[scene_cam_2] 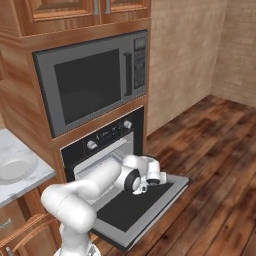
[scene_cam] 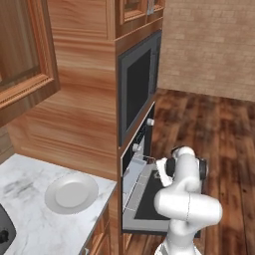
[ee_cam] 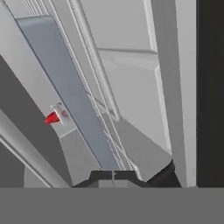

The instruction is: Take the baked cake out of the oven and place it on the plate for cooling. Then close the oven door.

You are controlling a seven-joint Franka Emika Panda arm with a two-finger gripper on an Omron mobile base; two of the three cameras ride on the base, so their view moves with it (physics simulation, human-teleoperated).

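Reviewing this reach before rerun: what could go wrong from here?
1. The baked cake sits off to one side of the hand view, partly behind a tray edge; the gripper may miss it.
2. The arm hangs low over the open oven door and could bump the wire rack.

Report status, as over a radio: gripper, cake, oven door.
Gripper above the open oven door, jaw state unclear. Baked cake inside the oven, not gripped. Plate bare on the counter. Rack wires near the cake.

Oven (scene_cam_2: 100,137) below microwave (scene_cam_2: 90,82); plate (scene_cam: 71,192) on counter (scene_cam: 30,219) left.
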